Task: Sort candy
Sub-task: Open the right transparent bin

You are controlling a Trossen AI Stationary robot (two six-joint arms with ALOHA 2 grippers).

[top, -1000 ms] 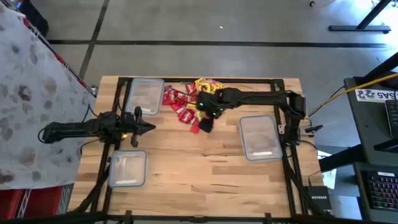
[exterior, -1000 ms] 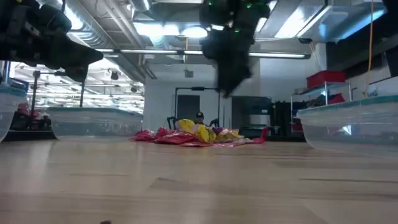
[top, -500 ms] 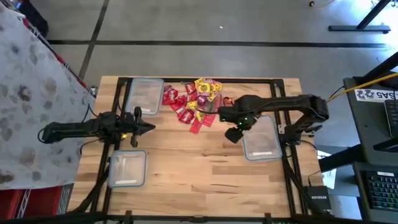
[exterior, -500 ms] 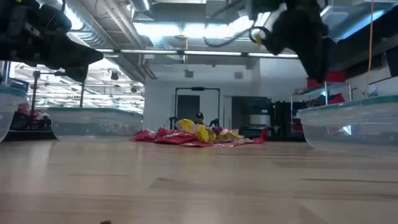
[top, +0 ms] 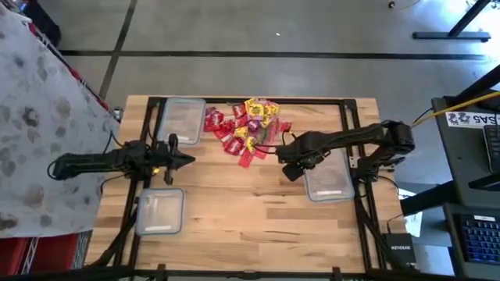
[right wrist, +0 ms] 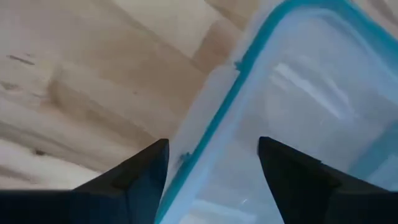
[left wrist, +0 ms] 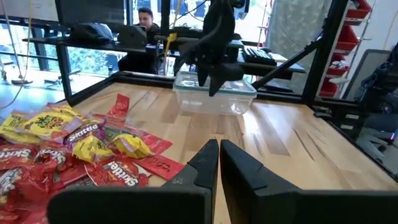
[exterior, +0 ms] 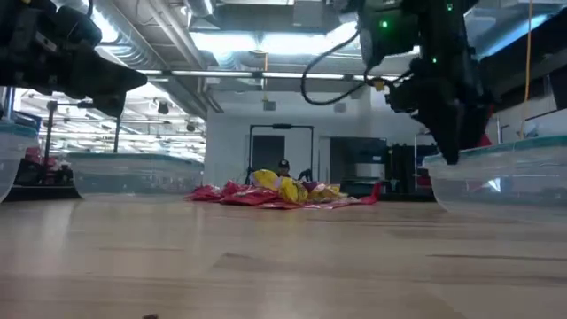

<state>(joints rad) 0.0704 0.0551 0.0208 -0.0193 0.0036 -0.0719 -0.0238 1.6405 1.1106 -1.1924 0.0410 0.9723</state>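
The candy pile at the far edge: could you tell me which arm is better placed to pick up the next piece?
Probably the right. The right gripper hangs open at the near tub's rim, close beside the candy pile. The left gripper, shut, sits farther off, between the two left tubs.

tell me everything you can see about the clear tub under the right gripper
The clear tub is a rectangular, see-through plastic container with rounded corners and a teal-edged rim, standing upright and flat on the wooden table, to the right of the candy pile. It looks empty. The right gripper hangs open above its candy-side edge, its fingers straddling the rim in the wrist view without visibly touching it.
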